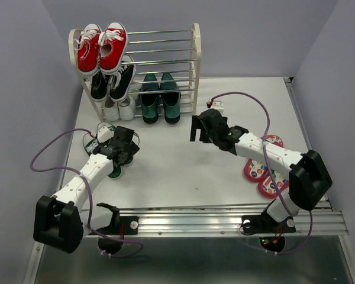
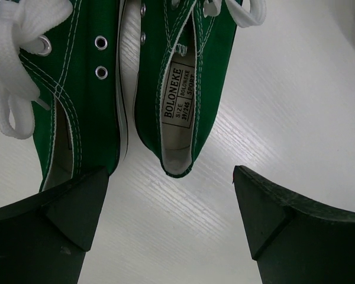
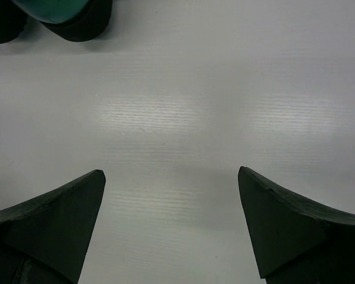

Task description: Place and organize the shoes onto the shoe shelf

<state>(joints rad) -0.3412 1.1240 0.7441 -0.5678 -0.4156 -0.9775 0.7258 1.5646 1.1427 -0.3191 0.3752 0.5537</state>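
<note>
White worktop (image 1: 183, 171), grey walls (image 1: 254, 35). The left pincer (image 2: 170, 173), spread wide, hangs over the sneakers (image 2: 177, 89) at the left edge; light, soft canvas, probably best pinched at the heel collar. The right pincer (image 3: 171, 173), also spread, faces loafers (image 3: 77, 18) by the shelf (image 1: 194, 59). Only the top view shows flip-flops (image 1: 263, 168) near the right edge.

Green canvas sneakers (image 2: 109, 127), one pair, side by side on a white table (image 2: 296, 100). Landmark: labelled sneaker (image 2: 216, 77), heel end nearest the camera, inner label (image 2: 178, 92) reading BOLONEKE SPORT. Second sneaker (image 2: 89, 112) is close alongside it, with metal eyelets and white laces (image 2: 12, 89) showing. Left gripper (image 2: 168, 189) sits just behind the labelled sneaker's heel, dark fingers (image 2: 53, 236) spread wide, only bare table between them.
</note>
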